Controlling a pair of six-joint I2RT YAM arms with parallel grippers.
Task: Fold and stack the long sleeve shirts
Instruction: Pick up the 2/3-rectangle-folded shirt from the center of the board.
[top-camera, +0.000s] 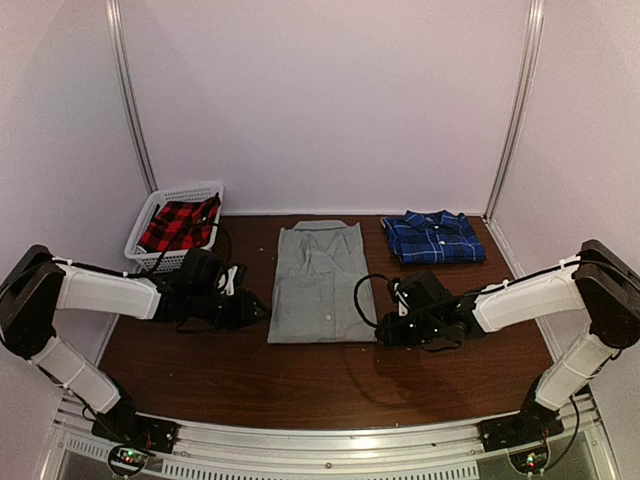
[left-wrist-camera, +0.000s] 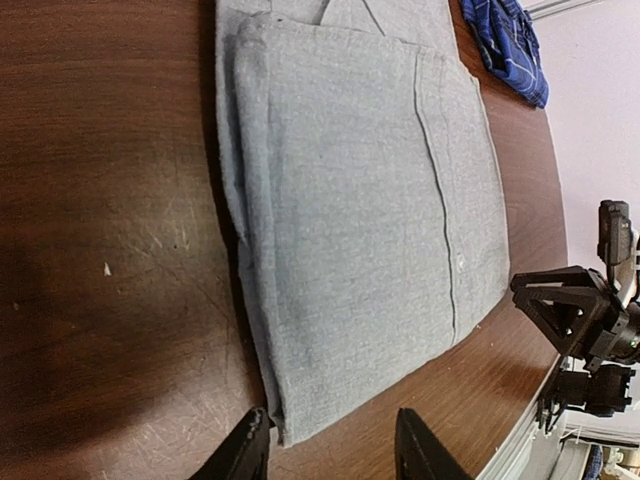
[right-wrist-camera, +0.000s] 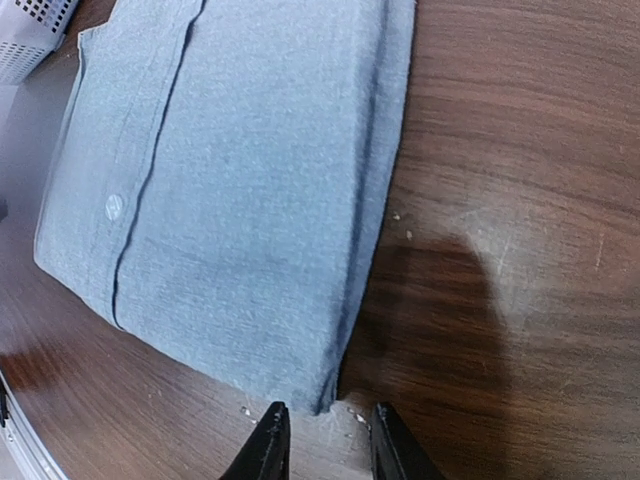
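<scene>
A light grey long sleeve shirt (top-camera: 318, 285) lies folded into a long rectangle at the table's middle, collar toward the back. Folded at the back right is the dark blue plaid shirt (top-camera: 433, 237), whose edge shows in the left wrist view (left-wrist-camera: 510, 45). My left gripper (top-camera: 262, 310) sits at the grey shirt's near left corner. Its jaws (left-wrist-camera: 330, 452) stand open on either side of that corner of the grey shirt (left-wrist-camera: 360, 200). My right gripper (top-camera: 382, 330) is low at the near right corner, open (right-wrist-camera: 328, 447), just short of the grey shirt (right-wrist-camera: 230, 200).
A white basket (top-camera: 150, 215) holding a red plaid garment (top-camera: 178, 226) stands at the back left, close behind my left arm; its corner shows in the right wrist view (right-wrist-camera: 30, 35). White walls enclose the brown table (top-camera: 300, 380). The right gripper (left-wrist-camera: 580, 320) appears in the left wrist view.
</scene>
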